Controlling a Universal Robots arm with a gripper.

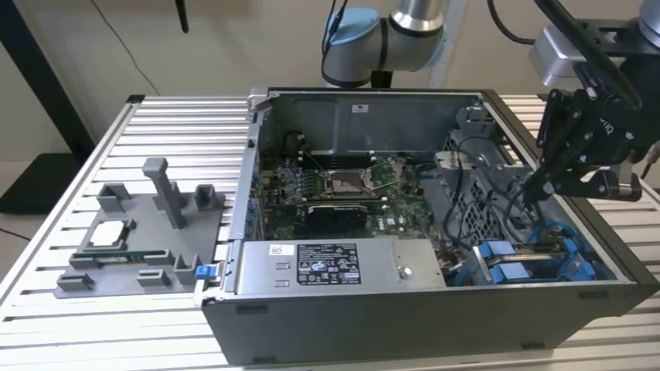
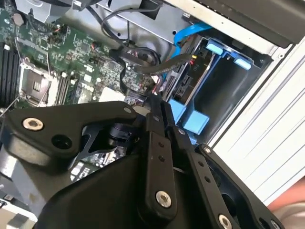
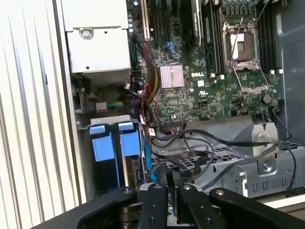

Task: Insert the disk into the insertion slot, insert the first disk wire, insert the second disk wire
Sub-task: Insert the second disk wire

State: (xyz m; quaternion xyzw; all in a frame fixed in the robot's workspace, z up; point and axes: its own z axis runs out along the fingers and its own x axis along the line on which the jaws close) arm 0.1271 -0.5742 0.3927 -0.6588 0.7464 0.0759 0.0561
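Note:
My black gripper (image 1: 536,185) hangs over the open computer case's right side, above the cables. In the second wrist view its fingers (image 2: 155,138) lie pressed together, and the gripper (image 2: 159,105) is shut on the black connector of a disk wire (image 2: 136,98). The flat black wire (image 3: 187,161) loops away just beyond the gripper (image 3: 172,188). The insertion slot (image 1: 536,263) is the grey bay with blue tabs (image 2: 221,49) at the case's front right corner. Blue carrier plastic (image 3: 102,145) stands inside the insertion slot (image 3: 112,157). The disk's metal body is hidden.
A grey power supply (image 1: 341,263) fills the case's front. The motherboard (image 1: 341,189) with its open CPU socket (image 3: 240,45) lies behind. Loose black cables (image 1: 469,201) cross the drive cage. A grey fixture (image 1: 144,232) with parts stands on the slatted table at the exterior view's left.

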